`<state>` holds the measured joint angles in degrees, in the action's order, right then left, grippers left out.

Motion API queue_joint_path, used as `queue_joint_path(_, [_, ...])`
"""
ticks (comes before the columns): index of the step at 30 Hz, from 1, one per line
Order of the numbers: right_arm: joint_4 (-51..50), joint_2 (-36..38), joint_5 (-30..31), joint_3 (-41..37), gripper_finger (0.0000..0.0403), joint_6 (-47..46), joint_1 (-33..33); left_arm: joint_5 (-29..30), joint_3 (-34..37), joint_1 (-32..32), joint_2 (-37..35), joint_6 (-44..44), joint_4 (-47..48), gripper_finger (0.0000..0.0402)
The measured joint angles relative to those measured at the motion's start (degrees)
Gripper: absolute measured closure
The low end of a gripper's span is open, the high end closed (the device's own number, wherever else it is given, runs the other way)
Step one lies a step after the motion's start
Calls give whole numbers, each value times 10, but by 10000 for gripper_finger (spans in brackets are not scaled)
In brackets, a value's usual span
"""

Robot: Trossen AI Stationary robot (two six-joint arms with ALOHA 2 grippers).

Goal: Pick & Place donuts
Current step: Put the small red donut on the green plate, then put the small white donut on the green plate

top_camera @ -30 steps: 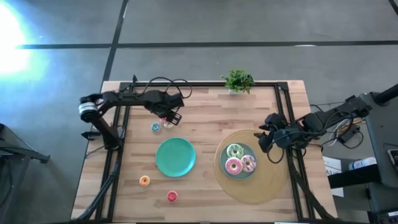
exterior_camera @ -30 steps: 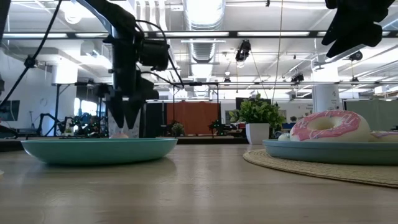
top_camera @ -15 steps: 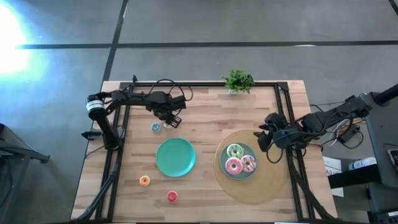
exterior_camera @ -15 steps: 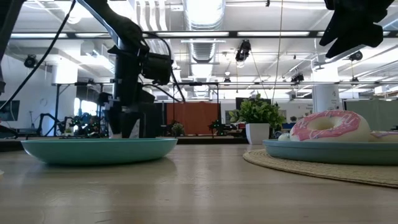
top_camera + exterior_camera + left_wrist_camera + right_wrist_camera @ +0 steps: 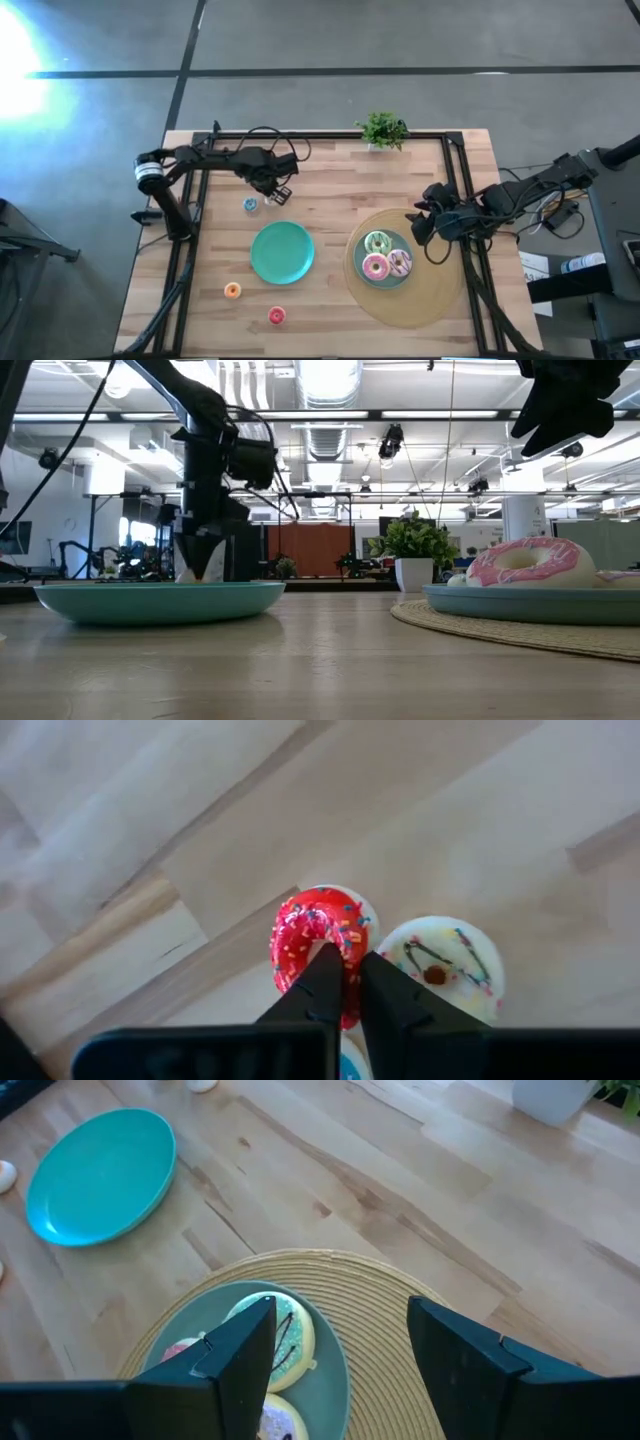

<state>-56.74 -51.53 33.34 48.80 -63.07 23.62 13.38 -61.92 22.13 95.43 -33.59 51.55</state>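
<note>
My left gripper (image 5: 271, 194) (image 5: 200, 565) stands at the far left of the table, pointing down, shut on a small donut with red sprinkled icing (image 5: 318, 932). A white-iced small donut (image 5: 445, 960) lies right beside it, and a bluish one (image 5: 250, 205) lies on the wood to its left. Orange (image 5: 232, 291) and red (image 5: 277, 316) small donuts lie near the front edge. Three larger donuts (image 5: 384, 258) sit on a teal plate (image 5: 398, 281) on a woven mat (image 5: 420, 300). My right gripper (image 5: 424, 226) (image 5: 340, 1342) hangs open above the mat's far right. My left gripper pinches the red-iced donut's ring on its near side (image 5: 345, 942) between its two fingers, which come from above and point down. The fingertips (image 5: 328, 965) cover the place of contact. The donut sits low at the tabletop, tilted; whether it is clear of the wood cannot be told.
A second teal plate (image 5: 282, 252) with nothing on it lies at the table's middle left, near my left gripper. A small potted plant (image 5: 382, 130) stands at the far edge. Black frame rails run along the table's left, right and far sides.
My left gripper has come down onto the table beside the bluish donut and has shut, taking hold of the red-iced donut. My right gripper has stayed open above the mat.
</note>
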Motion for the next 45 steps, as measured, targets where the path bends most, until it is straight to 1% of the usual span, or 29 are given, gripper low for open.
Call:
queue_joint_path(3, [0, 0, 0, 0, 183, 0, 0, 13, -15, -24, -23, -11, 17, 400])
queue_joint_path(5, [0, 0, -1, 0, 183, 1, 0, 14, -26, -54, -43, -24, 16, 400])
queue_joint_path(9, [0, 0, -1, 0, 183, 2, 0, 15, -35, -154, -65, -53, 17, 401])
queue_joint_path(15, [0, 0, 0, -1, 183, 19, 0, 13, -34, -315, -48, -156, 37, 401])
queue_joint_path(19, [0, 0, 1, -1, 183, 33, 0, 7, -34, -371, -32, -241, 52, 401])
queue_joint_path(22, [0, 0, 10, -1, 183, 39, 0, 2, -34, -387, -16, -282, 77, 401])
queue_joint_path(26, [1, 0, 14, -1, 183, 51, -5, -39, -34, -388, 2, -285, 84, 390])
queue_joint_path(31, [1, 0, 14, -1, 183, 53, -8, -62, -34, -389, 12, -285, 80, 348])
queue_joint_path(36, [1, 0, 13, -1, 183, 61, -8, -70, -34, -388, 10, -291, 81, 306])
queue_joint_path(39, [1, 0, 13, -1, 183, 63, -8, -84, -49, -388, 8, -291, 108, 290])
queue_joint_path(41, [1, 0, 13, -1, 183, 65, -8, -81, -74, -388, 8, -291, 137, 287])
queue_joint_path(45, [1, 0, 13, -1, 183, 67, -8, -26, -132, -383, 7, -270, 198, 287])
